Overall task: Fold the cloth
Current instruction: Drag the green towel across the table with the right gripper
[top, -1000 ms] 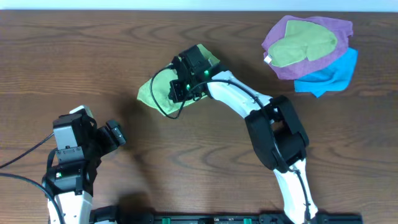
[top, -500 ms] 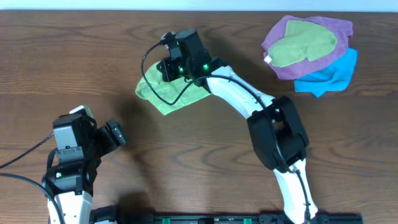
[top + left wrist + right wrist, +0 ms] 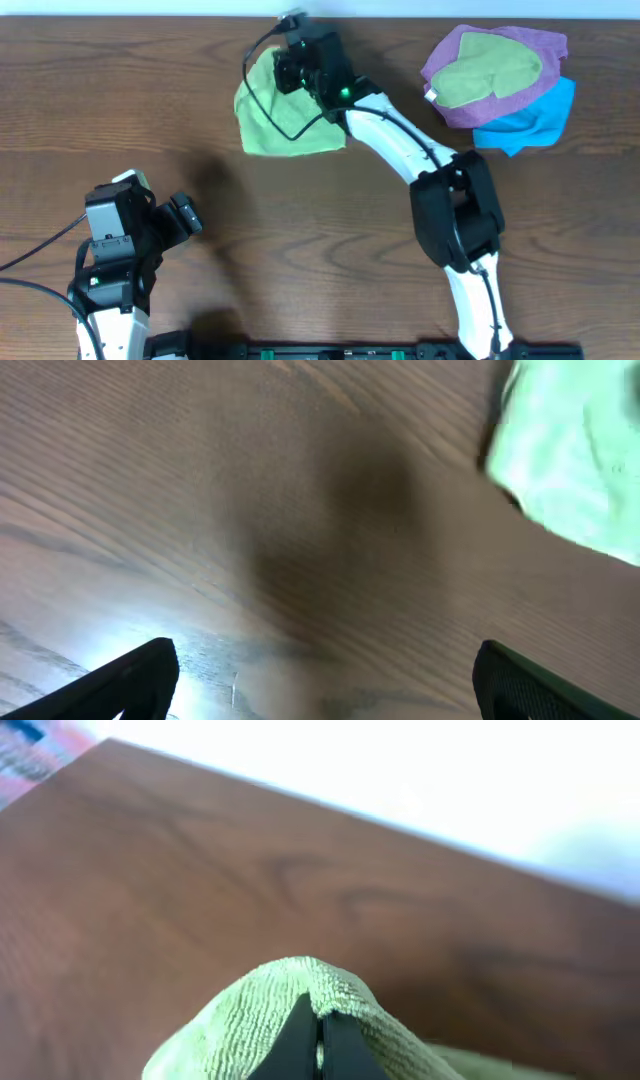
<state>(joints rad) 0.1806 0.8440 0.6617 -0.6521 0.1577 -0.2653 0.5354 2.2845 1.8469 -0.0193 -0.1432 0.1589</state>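
1. Looking down from overhead, we see the cloth (image 3: 285,120) in the upper middle of the frame, on the brown wooden bench (image 3: 300,250) near its far edge. It is lime green, in a rough square with uneven edges.
2. The right arm reaches from the lower right of the frame up across the cloth. Its dark wrist covers the cloth's upper right part, and a black cable loops over the green fabric.
3. In the right wrist view, the right fingers (image 3: 318,1035) are pressed together on a raised fold of the cloth (image 3: 250,1020), which bulges up around them. Behind the fold we see bare bench and the bright strip beyond its far edge.
4. The left fingers (image 3: 190,215) sit in the lower left of the overhead frame, well apart from the cloth.
5. In the left wrist view, two dark fingertips (image 3: 135,675) show at the bottom corners, spread wide with only bench between them. A blurred corner of the cloth (image 3: 575,455) shows at the upper right.
6. In the upper right of the overhead frame lies a pile that serves as the only holder of other things. A purple cloth (image 3: 550,42) carries an olive-green cloth (image 3: 495,72) on top of it, and both rest partly on a blue cloth (image 3: 540,125). This pile lies well apart from the lime cloth.
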